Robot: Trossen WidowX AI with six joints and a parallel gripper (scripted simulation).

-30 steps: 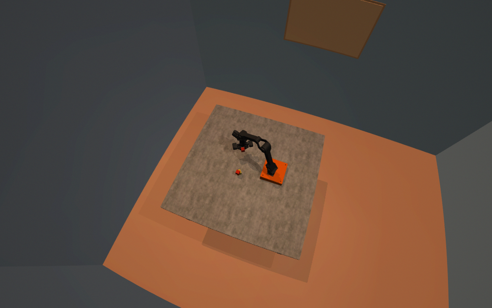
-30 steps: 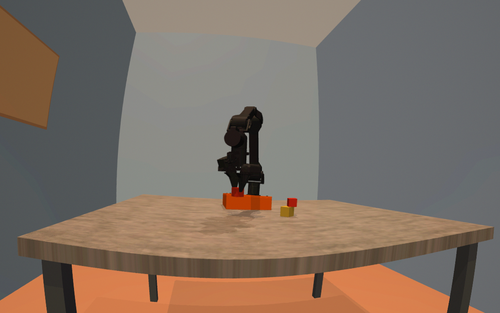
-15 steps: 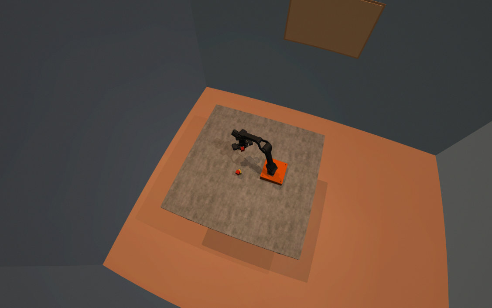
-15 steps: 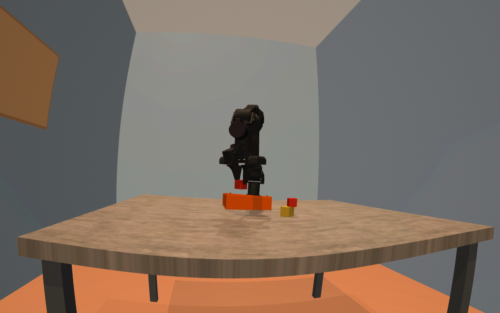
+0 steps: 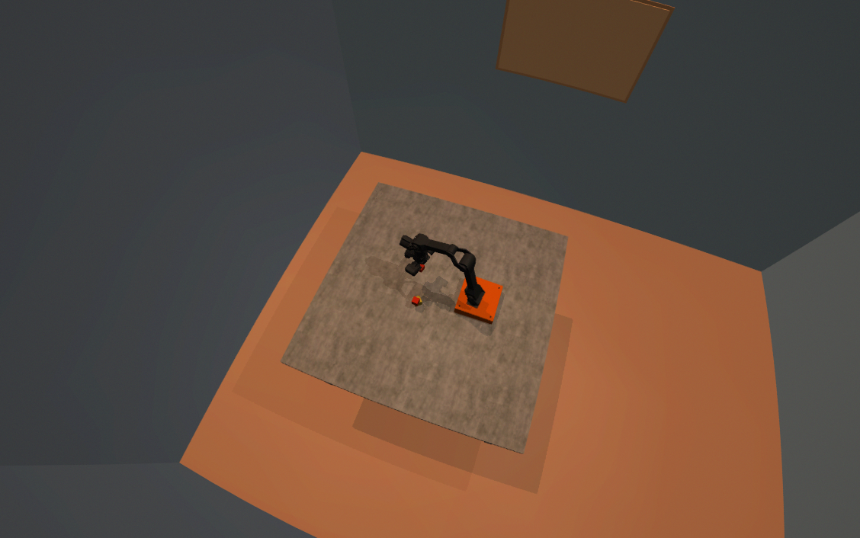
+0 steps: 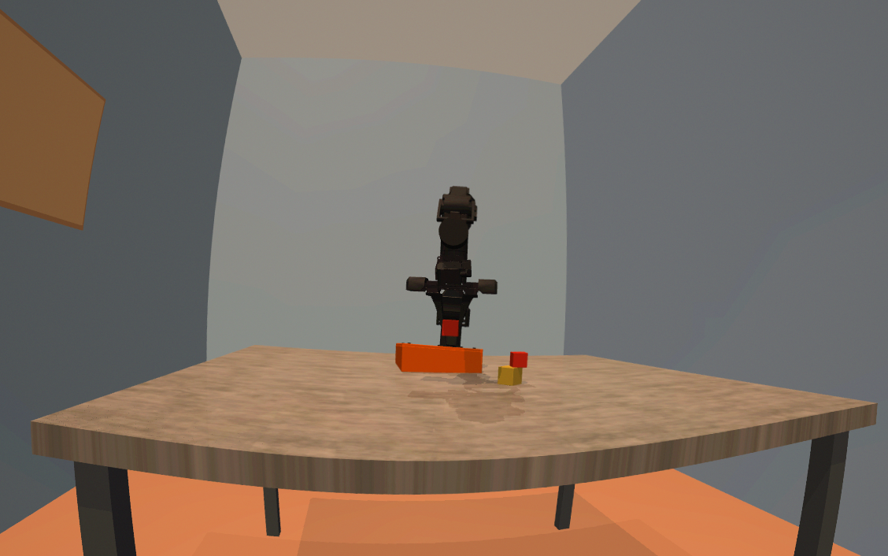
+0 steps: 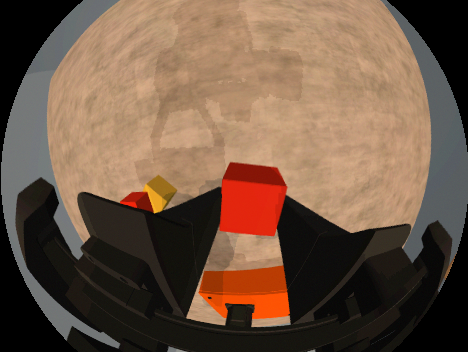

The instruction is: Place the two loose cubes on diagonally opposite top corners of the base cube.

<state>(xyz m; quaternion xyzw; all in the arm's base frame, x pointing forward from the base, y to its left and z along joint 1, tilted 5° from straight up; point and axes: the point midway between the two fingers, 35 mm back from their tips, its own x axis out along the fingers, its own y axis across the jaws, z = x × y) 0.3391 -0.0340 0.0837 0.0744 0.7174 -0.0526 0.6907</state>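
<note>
My gripper (image 5: 421, 266) (image 6: 450, 322) (image 7: 251, 197) is shut on one red cube (image 5: 421, 268) (image 6: 449, 328) (image 7: 252, 207) and holds it in the air, well above the table. The yellow base cube (image 6: 508, 376) (image 7: 159, 194) stands on the table, right of the held cube in the exterior view and left of it in the wrist view. The other red cube (image 5: 415, 301) (image 6: 518, 359) (image 7: 134, 201) rests on top of the base cube, off to one side and overhanging it. It looks level. In the wrist view the left finger partly hides it.
The arm stands on an orange mounting plate (image 5: 493, 298) (image 6: 432, 359) (image 7: 245, 280), behind the held cube in the exterior view. The wooden table (image 5: 405, 361) (image 6: 261, 419) (image 7: 345, 125) carries everything. The arm's shadow falls on the table near the base cube.
</note>
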